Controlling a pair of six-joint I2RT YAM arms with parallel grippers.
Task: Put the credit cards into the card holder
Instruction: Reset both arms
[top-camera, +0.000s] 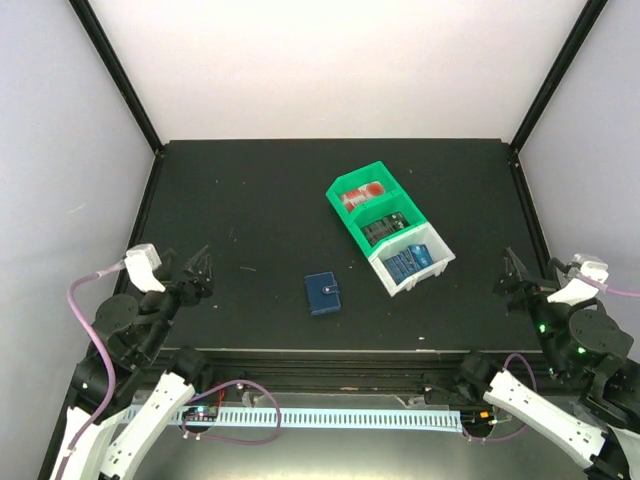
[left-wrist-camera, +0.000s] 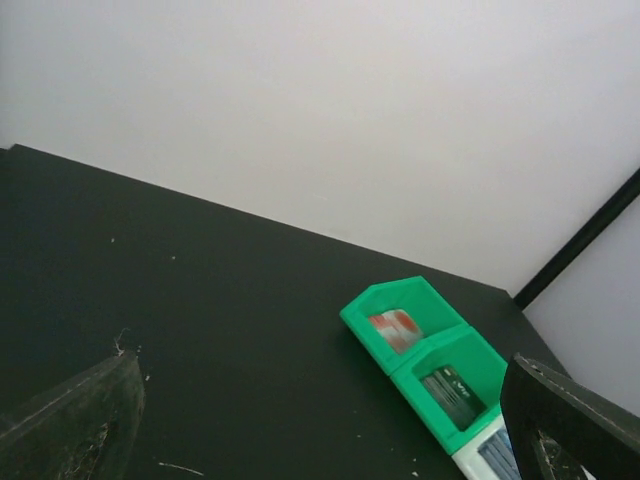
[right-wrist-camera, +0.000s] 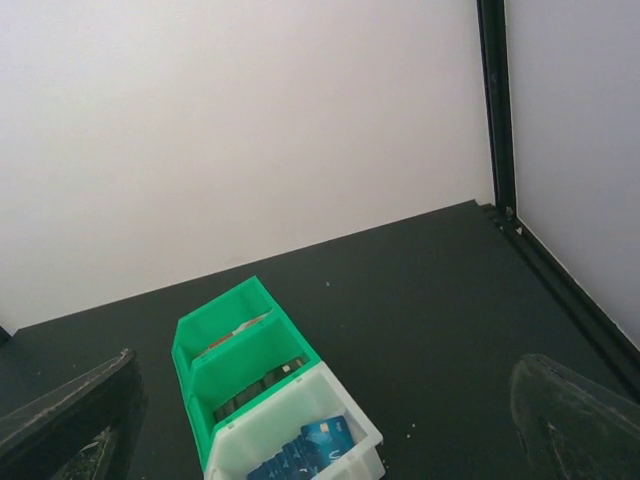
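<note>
The credit cards (top-camera: 410, 262) are sorted into a row of three joined bins standing diagonally on the black table (top-camera: 250, 200), right of centre. The blue cards stand on edge in the white bin (top-camera: 436, 262), the end of the row nearest the arms. The middle bin, green (top-camera: 404, 210), holds dark cards (top-camera: 385, 229). The far green bin (top-camera: 352, 178) holds a red-and-white card (top-camera: 362, 192) lying tilted inside.

The card holder (top-camera: 322, 293) lies flat on the table, folded shut, with its snap tab on the right-hand edge. It sits just left of the white bin and slightly nearer the arms, apart from the bin and touching nothing else.

The left gripper (top-camera: 203, 264) is near the table's left edge, well apart from the card holder. Its jaws stand wide open and hold nothing; in the left wrist view the fingers (left-wrist-camera: 75, 425) show at the two lower corners with bare table between them.

The right gripper (top-camera: 512, 270) is near the table's right edge, beside the white bin but apart from it. Its jaws are likewise wide open and empty; in the right wrist view its fingers (right-wrist-camera: 575, 420) frame the row of bins.
</note>
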